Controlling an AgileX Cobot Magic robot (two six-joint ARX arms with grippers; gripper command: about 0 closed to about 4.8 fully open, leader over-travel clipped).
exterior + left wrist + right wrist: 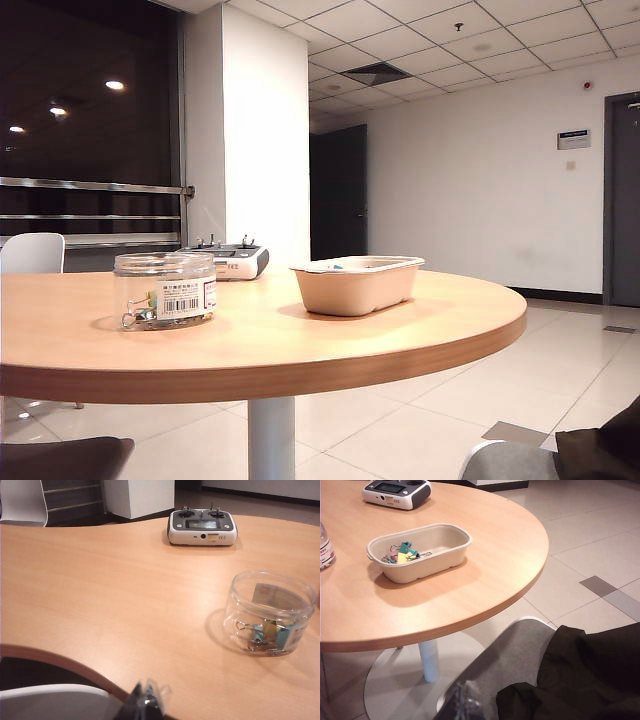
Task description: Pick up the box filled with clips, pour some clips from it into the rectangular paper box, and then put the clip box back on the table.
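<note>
Jar (165, 290) upright on table (300, 345), clips (402, 554) in tray (420, 550) at its 3 o'clock — pour looks done; left gripper (147, 700) closed empty off the rim, right gripper (465, 700) closed empty too.

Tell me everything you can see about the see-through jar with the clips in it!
The clear plastic jar is short, wide and round, and it has no lid. A white barcode label is stuck on its side. It stands upright on the light wooden table, away from the beige paper box and the grey-white remote control. Only a few small binder clips, teal and yellow among them, lie at its bottom. Neither gripper touches it.
</note>
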